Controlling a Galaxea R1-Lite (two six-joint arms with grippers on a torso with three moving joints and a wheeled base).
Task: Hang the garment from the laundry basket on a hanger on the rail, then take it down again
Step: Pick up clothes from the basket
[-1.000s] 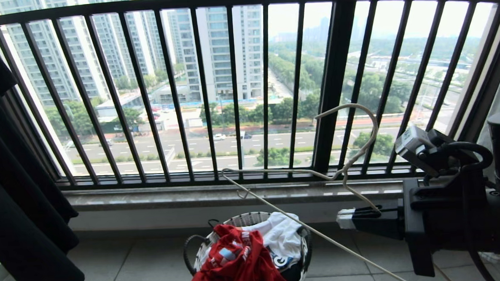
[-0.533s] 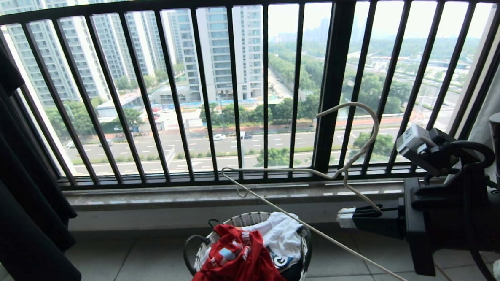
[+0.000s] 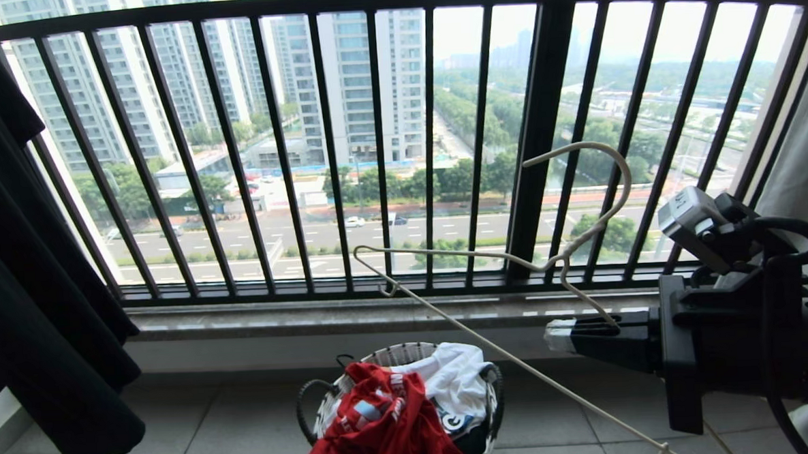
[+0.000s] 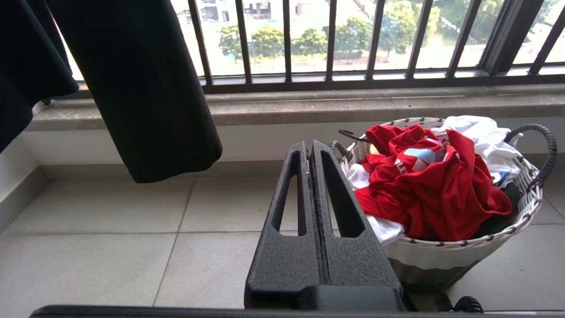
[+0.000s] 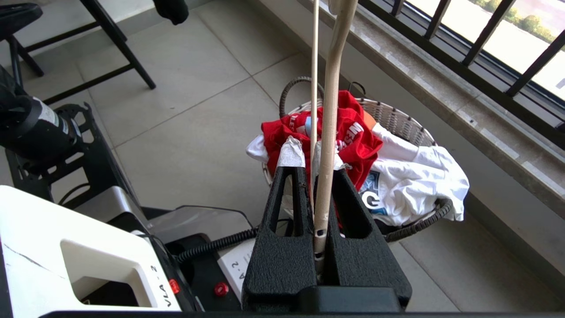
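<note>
— Below and left of my right gripper (image 3: 572,339): item one, the red garment (image 3: 385,426), heaped atop the laundry basket (image 3: 484,428) on the floor.

— Held?

— Right: clamped on the hanger (image 3: 508,263), long axis slanting across the basket. Left gripper (image 4: 311,152): pressed together, empty, higher than the basket, back from it.

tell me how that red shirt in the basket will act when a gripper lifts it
The red shirt lies crumpled and folded over the basket rim, so it is probably floppy and will drape and stretch out when lifted. It looks like thin cloth, so likely light. It lies on a white garment, which may drag along.
</note>
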